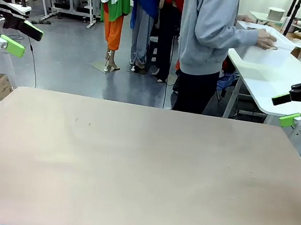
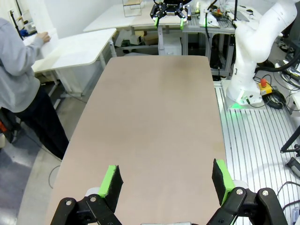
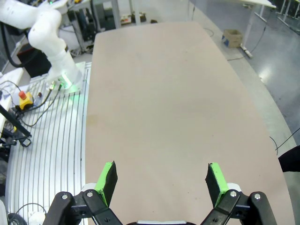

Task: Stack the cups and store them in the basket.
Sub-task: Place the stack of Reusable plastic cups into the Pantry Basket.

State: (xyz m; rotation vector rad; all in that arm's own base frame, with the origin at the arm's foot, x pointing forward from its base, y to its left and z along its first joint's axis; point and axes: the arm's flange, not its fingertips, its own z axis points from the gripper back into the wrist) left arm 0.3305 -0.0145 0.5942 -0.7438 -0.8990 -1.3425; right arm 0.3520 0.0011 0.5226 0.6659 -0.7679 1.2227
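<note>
Table [image 1: 143, 167] lying bare; nothing stacked or stored yet, whole task judged remaining.

Left gripper [image 1: 17, 38] hovering at left table edge, jaws spread, holding nothing. Right gripper [image 1: 285, 109] hovering at right edge, jaws spread, empty.

Farther off: person standing beyond table, turned to side table [image 1: 266, 78], hand [image 1: 267, 41] gripping basket [image 1: 264, 47]. Basket sitting well apart from both grippers. Cups: cannot tell where.
</note>
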